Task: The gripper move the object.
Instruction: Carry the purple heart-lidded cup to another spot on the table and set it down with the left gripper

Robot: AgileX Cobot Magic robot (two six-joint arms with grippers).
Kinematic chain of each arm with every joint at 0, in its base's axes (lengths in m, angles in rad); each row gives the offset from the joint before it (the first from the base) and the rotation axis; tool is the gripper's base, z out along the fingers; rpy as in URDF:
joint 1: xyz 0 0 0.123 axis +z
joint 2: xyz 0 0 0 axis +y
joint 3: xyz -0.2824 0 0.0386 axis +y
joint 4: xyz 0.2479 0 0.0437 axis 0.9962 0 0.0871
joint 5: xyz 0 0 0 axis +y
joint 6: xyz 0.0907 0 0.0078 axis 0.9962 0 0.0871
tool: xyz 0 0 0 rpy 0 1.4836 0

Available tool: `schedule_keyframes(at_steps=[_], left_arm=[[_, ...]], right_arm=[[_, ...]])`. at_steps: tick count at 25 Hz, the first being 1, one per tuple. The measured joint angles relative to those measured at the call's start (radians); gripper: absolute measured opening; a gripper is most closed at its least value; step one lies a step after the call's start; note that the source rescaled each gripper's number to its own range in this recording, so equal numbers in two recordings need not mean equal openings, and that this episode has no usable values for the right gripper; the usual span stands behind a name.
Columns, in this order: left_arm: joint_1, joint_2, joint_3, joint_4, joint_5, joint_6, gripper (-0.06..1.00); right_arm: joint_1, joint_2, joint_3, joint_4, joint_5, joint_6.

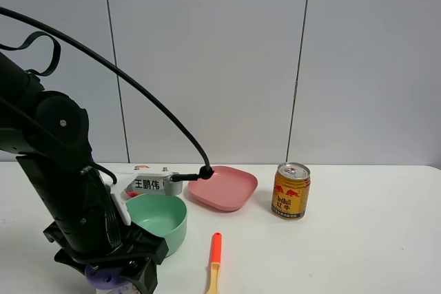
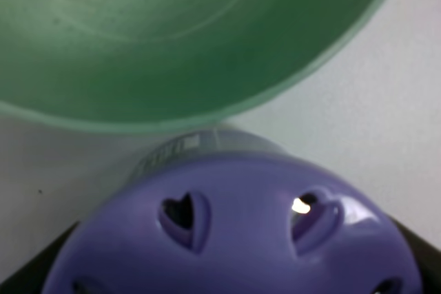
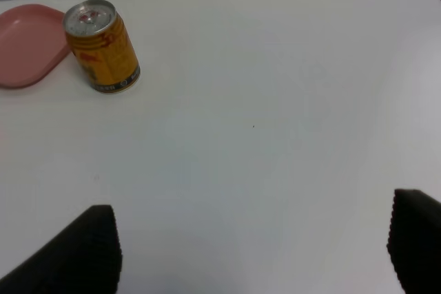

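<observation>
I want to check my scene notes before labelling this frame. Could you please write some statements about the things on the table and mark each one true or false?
1. The gold can stands upright beside the pink plate. True.
2. The orange-handled tool lies inside the green bowl. False: it lies on the table, outside the bowl.
3. The right gripper has its jaws wide apart, nothing between them. True.
4. The lavender-lidded container sits on the pink plate. False: it is at the left gripper, next to the green bowl.
</observation>
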Motion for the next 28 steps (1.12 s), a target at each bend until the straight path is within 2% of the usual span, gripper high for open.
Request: schedule_keyframes(at_steps=[28], left_arm=[[0.0,0.001,0.0,0.004,0.005,0.094,0.01]], right_arm=[[0.0,0.0,0.0,0.0,0.0,0.0]])
